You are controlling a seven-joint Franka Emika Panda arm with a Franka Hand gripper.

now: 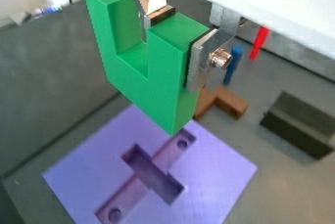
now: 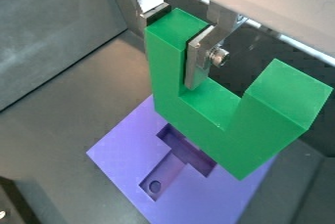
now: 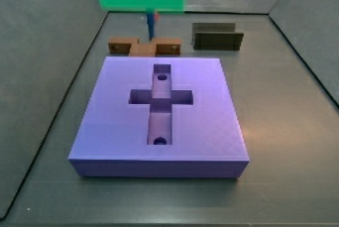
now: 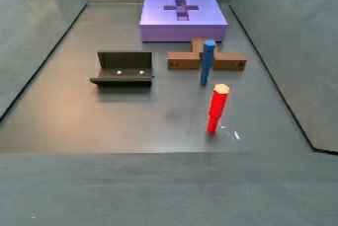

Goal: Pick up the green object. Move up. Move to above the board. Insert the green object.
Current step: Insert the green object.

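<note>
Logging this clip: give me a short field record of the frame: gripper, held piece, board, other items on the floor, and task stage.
gripper: gripper raised above the board, jaws shut on one prong of the green object
held piece: green object, clear of the board, prongs pointing up
board: board flat on the floor, cross-shaped recess empty
other items: brown block, blue post, red post, dark olive block
task stage: lifted and above the board; not yet inserted

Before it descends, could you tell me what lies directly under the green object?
The gripper holds the green object above the board; its cross-shaped recess shows below. The block hides part of the board.
</note>
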